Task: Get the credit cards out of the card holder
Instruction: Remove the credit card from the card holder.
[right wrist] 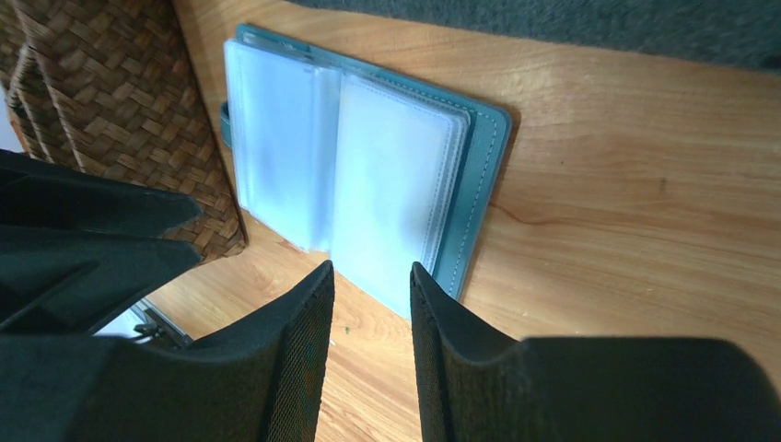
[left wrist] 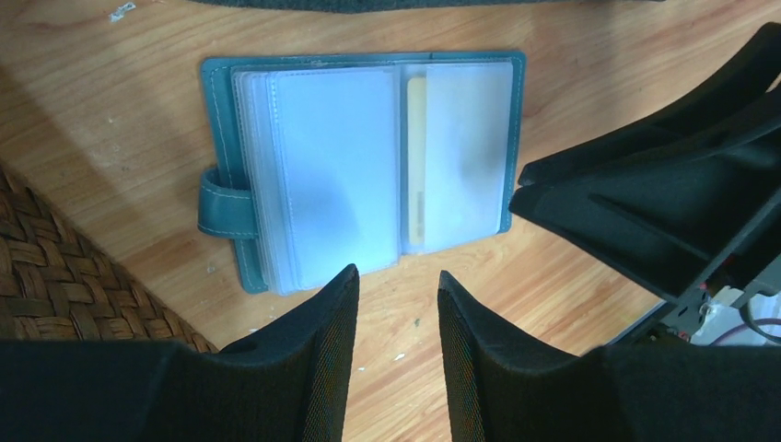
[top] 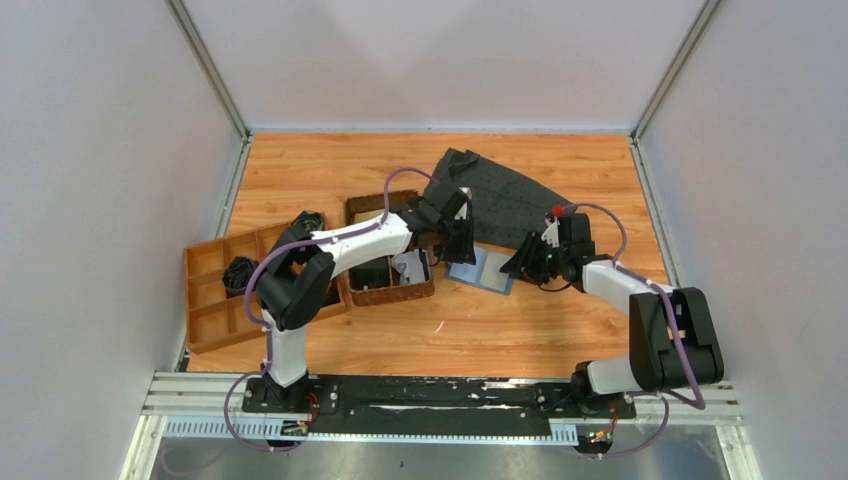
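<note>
The blue-teal card holder (top: 481,268) lies open and flat on the wooden table, its clear sleeves facing up. It shows in the left wrist view (left wrist: 368,166) and the right wrist view (right wrist: 368,184). A pale yellowish credit card (left wrist: 416,166) sits inside a right-hand sleeve; any other cards are hidden by the frosted sleeves. My left gripper (top: 462,243) (left wrist: 396,276) is open and empty, hovering just off the holder's edge. My right gripper (top: 517,265) (right wrist: 371,269) is open and empty at the opposite edge, one fingertip over a sleeve corner.
A brown woven basket (top: 390,285) (left wrist: 55,276) (right wrist: 120,101) stands right beside the holder on its left. A dark grey dotted cloth (top: 500,195) lies just behind it. A wooden divided tray (top: 225,290) sits at the far left. The two grippers are close together.
</note>
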Motion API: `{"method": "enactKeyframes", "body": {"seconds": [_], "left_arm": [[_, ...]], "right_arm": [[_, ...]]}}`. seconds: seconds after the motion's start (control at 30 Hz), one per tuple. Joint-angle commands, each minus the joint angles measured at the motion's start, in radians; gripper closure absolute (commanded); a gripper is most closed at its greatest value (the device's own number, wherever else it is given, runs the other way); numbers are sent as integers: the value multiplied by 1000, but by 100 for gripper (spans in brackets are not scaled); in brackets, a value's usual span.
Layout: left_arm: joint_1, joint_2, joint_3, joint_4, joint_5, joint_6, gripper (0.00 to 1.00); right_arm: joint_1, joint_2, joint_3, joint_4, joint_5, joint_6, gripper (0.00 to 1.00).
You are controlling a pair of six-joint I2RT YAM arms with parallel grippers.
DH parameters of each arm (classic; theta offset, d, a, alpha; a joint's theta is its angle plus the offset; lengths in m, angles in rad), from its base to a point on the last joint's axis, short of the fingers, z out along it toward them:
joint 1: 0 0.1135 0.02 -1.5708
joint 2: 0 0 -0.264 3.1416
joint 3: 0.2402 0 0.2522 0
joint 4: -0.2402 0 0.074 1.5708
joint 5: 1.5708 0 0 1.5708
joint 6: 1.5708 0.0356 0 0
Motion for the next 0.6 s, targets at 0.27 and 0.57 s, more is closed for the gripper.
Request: {"method": "enactKeyframes", "body": {"seconds": [0.27,0.57], "left_arm": [[5,8,-19,-12,-2,-8,60],[5,3,-23,-11,0,-6,60]], "right_arm": [[50,119,12,13,-25,-8,62],[58,80,21,23,-48,0,64]]}}
